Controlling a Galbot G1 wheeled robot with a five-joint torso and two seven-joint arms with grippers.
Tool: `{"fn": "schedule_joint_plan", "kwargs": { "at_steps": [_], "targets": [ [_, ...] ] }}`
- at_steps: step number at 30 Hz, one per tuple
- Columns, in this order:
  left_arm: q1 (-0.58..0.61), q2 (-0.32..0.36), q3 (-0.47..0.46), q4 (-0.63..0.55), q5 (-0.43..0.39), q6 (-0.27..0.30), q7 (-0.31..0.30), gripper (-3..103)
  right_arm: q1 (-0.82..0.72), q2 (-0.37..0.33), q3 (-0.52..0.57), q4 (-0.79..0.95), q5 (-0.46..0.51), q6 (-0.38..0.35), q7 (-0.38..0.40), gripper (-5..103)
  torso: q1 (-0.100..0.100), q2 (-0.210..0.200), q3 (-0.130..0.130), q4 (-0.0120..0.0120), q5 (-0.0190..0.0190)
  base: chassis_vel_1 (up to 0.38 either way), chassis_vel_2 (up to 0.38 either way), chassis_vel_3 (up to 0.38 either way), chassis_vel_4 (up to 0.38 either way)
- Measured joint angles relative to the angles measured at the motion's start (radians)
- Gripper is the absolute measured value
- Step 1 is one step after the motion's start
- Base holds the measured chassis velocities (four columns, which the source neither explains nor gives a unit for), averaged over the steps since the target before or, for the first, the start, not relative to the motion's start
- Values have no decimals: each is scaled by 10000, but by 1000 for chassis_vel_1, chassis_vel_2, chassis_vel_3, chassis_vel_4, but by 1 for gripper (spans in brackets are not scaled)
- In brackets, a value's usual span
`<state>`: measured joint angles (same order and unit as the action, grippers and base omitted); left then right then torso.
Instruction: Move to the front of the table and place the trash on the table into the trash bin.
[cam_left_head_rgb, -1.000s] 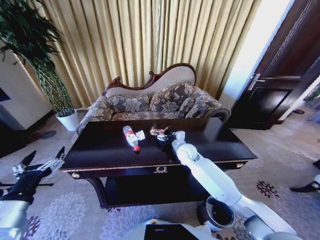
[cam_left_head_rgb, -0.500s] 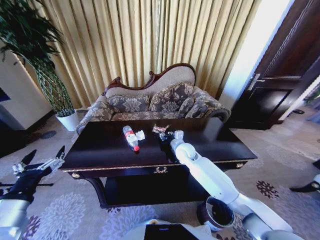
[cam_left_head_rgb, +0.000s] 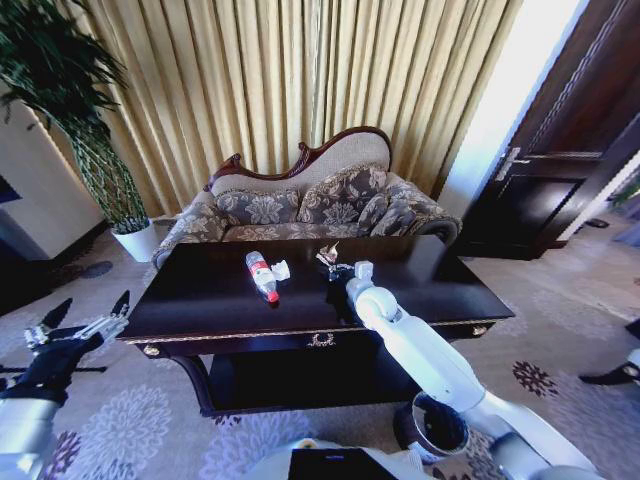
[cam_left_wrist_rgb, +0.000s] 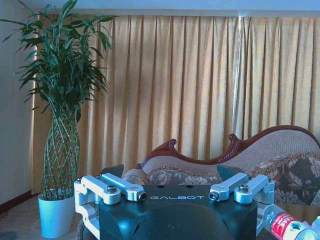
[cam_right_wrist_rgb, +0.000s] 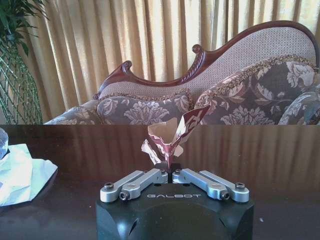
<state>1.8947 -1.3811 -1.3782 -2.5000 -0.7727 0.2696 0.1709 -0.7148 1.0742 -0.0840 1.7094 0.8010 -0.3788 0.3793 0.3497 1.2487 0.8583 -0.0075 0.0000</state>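
The dark glossy table (cam_left_head_rgb: 200, 300) stands right in front of me. On it lie a clear bottle (cam_left_head_rgb: 262, 274) with a red cap and a crumpled white tissue (cam_left_head_rgb: 281, 269) beside it. My right gripper (cam_left_head_rgb: 336, 268) reaches over the table's middle and is shut on the dark reddish wrapper (cam_left_head_rgb: 328, 255). The right wrist view shows the wrapper (cam_right_wrist_rgb: 173, 136) standing up from the closed fingertips of the right gripper (cam_right_wrist_rgb: 170, 171), with the tissue (cam_right_wrist_rgb: 20, 170) off to the side. The black trash bin (cam_left_head_rgb: 438, 425) sits on the carpet under my right arm. My left gripper (cam_left_head_rgb: 85, 325) hangs open left of the table.
A floral sofa (cam_left_head_rgb: 310, 205) stands behind the table before gold curtains. A tall plant in a white pot (cam_left_head_rgb: 135, 240) is at the back left, and a dark door (cam_left_head_rgb: 560, 180) at the right. Patterned carpet surrounds the table.
The right gripper has closed on the wrapper and shifted slightly. The left arm, bottle and tissue have not moved.
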Motion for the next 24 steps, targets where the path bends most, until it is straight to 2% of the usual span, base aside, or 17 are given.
{"fn": "schedule_joint_plan", "kwargs": {
  "at_steps": [5, 12, 13, 14, 18, 24],
  "targets": [
    [28, -23, -6, 0, 5, -16, 0, 100, -313, -6, 308, 279, -156, 216, -3, 0, 0, 0, 0, 2, 0, 0, 0, 0, 0],
    [41, 91, -37, 0, 7, -135, -42, 100, -1391, -234, 1429, 1273, -838, 686, -82, 0, 0, 0, 0, 1, 1, 0, 0, 0, 0],
    [46, 142, -48, 0, 10, -184, -41, 100, -2073, -420, 2109, 1753, -1475, 895, -438, 0, 0, 0, -1, 0, 1, 0, 0, 0, 0],
    [46, 142, -48, 0, 10, -184, -41, 100, -2073, -420, 2109, 1753, -1475, 895, -438, 0, 0, 0, -1, 0, 1, 0, 0, 0, 0],
    [190, 105, -13, 0, 72, -343, 5, 100, -3887, -822, 3230, 2965, -2018, 1316, -717, 0, -1, 0, -1, -3, 2, 0, 0, 0, 0],
    [94, 348, -19, 163, 44, -359, 23, 100, -4941, -668, 3651, 3467, -2312, 1483, -715, 0, -2, 1, -1, 3, 3, 0, 0, 0, 0]
  ]
}}
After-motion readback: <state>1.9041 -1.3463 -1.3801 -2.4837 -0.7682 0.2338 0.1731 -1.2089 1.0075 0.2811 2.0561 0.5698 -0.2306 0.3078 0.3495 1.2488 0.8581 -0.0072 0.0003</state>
